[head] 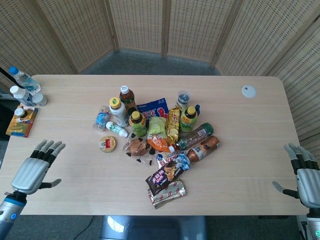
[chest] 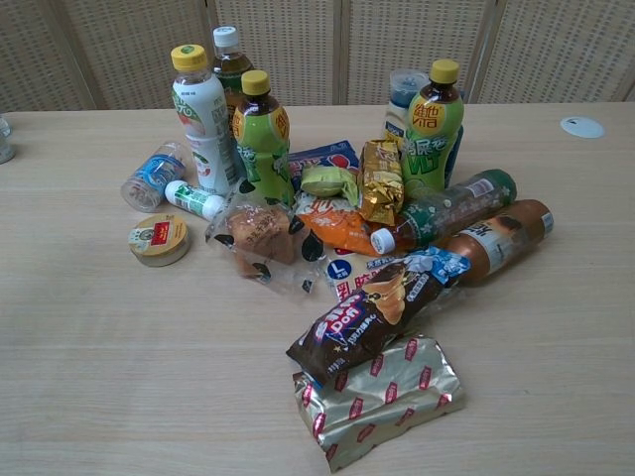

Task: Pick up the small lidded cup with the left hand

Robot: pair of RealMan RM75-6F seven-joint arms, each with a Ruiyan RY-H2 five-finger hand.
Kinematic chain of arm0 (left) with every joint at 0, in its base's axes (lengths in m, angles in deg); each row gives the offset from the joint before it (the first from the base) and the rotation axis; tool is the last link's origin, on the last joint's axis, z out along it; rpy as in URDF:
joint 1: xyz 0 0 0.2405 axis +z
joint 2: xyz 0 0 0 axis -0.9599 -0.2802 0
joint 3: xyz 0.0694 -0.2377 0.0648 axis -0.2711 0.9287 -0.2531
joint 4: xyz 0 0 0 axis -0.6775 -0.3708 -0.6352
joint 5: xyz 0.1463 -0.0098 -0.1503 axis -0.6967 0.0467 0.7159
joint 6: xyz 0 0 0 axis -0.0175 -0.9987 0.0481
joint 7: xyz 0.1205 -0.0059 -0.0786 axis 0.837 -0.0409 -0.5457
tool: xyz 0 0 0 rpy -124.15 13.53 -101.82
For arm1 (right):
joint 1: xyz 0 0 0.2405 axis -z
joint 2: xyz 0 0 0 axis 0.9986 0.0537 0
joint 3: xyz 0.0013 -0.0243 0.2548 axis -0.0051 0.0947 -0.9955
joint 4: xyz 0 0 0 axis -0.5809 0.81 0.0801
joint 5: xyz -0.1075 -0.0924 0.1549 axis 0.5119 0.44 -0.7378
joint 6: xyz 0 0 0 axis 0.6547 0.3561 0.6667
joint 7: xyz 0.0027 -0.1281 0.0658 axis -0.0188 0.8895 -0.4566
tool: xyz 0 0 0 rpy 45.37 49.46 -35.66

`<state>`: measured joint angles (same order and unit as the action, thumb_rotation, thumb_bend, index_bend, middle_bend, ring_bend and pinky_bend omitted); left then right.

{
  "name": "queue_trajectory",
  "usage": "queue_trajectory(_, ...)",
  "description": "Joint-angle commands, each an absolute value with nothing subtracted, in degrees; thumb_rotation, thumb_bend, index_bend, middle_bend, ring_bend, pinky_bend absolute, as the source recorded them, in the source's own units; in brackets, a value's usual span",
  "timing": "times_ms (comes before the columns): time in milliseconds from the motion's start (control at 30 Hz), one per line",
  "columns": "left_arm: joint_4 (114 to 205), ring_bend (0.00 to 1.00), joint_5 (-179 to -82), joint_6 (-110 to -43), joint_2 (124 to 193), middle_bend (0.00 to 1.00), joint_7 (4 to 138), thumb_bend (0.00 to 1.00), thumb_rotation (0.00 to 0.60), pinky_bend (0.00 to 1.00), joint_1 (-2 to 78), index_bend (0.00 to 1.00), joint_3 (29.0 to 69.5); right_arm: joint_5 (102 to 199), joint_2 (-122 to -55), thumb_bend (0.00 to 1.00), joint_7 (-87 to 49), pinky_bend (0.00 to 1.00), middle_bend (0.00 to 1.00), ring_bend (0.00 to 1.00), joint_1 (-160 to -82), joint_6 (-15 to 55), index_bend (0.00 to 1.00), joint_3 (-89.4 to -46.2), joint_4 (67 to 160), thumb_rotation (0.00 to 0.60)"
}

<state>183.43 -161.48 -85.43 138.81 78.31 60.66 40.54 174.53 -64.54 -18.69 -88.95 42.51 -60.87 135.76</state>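
Note:
The small lidded cup [head: 107, 144] is a low round tub with a yellow and red lid, standing on the table at the left edge of the snack pile; the chest view shows the same cup [chest: 158, 239] in front of a toppled clear bottle. My left hand [head: 36, 170] hovers over the table's front left, fingers spread and holding nothing, well to the left of the cup. My right hand [head: 306, 175] hangs open over the table's right edge. Neither hand appears in the chest view.
The pile holds upright drink bottles [head: 118, 111], lying bottles [head: 204, 147], snack bags [head: 166, 176] and a taller clear lidded cup [head: 183, 97]. Water bottles [head: 23, 80] and a box [head: 22, 121] stand at the far left. A white disc [head: 248, 91] lies at the back right.

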Motion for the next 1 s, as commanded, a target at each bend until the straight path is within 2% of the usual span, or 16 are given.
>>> queue_trajectory(33, 185.91, 0.00, -157.12, -78.20, 140.88, 0.00, 84.52, 0.00, 0.600, 0.00, 55.61, 0.00, 43.01, 174.47, -64.58, 0.00, -18.57, 0.00, 0.00, 0.00, -88.95, 42.52, 0.00, -60.91, 135.72, 0.587)
queue_trajectory(233, 185.73, 0.00, -150.12, -71.58, 145.27, 0.00, 93.64, 0.00, 0.600, 0.00, 50.07, 0.00, 46.10, 174.28, -64.55, 0.00, -18.97, 0.00, 0.00, 0.00, -89.02, 42.41, 0.00, -61.03, 135.64, 0.586)
queue_trajectory(433, 183.52, 0.00, -142.04, -67.75, 150.79, 0.00, 102.32, 0.00, 0.600, 0.00, 46.18, 0.00, 47.24, 174.04, -64.22, 0.00, -19.96, 0.00, 0.00, 0.00, -88.98, 42.55, 0.00, -61.27, 135.59, 0.584)
queue_trajectory(1000, 174.81, 0.00, -126.06, -66.43, 161.96, 0.00, 117.01, 0.00, 0.600, 0.00, 39.00, 0.00, 46.49, 173.42, -63.84, 0.00, -21.40, 0.00, 0.00, 0.00, -88.99, 42.34, 0.00, -61.57, 135.28, 0.584)
